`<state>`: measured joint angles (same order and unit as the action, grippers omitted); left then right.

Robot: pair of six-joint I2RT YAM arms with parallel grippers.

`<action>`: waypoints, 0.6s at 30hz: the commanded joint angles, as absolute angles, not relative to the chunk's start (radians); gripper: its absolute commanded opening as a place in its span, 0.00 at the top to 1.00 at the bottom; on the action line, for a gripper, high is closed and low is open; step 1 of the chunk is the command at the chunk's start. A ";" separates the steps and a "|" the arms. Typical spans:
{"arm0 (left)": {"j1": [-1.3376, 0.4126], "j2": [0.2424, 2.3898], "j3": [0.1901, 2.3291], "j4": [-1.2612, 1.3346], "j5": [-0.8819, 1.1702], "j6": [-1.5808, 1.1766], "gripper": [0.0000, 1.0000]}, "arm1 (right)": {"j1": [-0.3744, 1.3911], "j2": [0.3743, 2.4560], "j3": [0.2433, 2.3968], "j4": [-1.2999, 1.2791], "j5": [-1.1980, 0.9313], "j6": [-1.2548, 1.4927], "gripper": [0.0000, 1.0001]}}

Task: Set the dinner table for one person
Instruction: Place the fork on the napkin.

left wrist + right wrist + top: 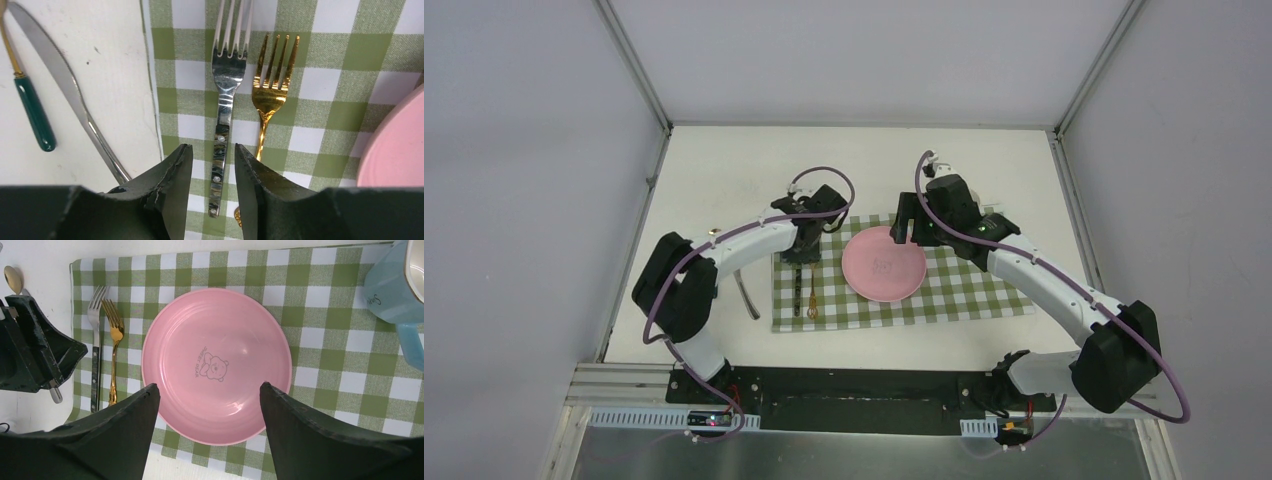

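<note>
The white dinner table (724,170) carries a green-and-white checked cloth (964,290). A pink plate (883,263) with a bear print lies on the cloth's middle. Left of it lie a silver fork with a dark patterned handle (222,100) and a gold fork (270,90), side by side. My left gripper (213,152) is open, its jaws either side of the silver fork's handle, holding nothing. My right gripper (209,385) is open wide and empty above the plate's (217,362) rim. A blue mug (395,285) stands on the cloth beside the plate.
On the bare table left of the cloth lie a silver knife (70,95) and a gold spoon with a green handle (30,107). The knife also shows in the top view (747,293). Aluminium rails and grey walls bound the table.
</note>
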<state>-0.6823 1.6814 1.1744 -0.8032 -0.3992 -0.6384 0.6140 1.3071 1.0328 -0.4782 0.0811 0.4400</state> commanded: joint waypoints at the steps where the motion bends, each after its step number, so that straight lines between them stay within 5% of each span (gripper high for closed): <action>1: -0.698 1.682 1.208 -0.882 -0.484 -0.636 0.63 | 0.623 1.292 1.035 -0.434 0.073 0.443 0.23; 18: -0.699 1.674 1.210 -0.929 -0.586 -0.666 0.71 | 0.623 1.298 1.050 -0.453 0.075 0.426 0.22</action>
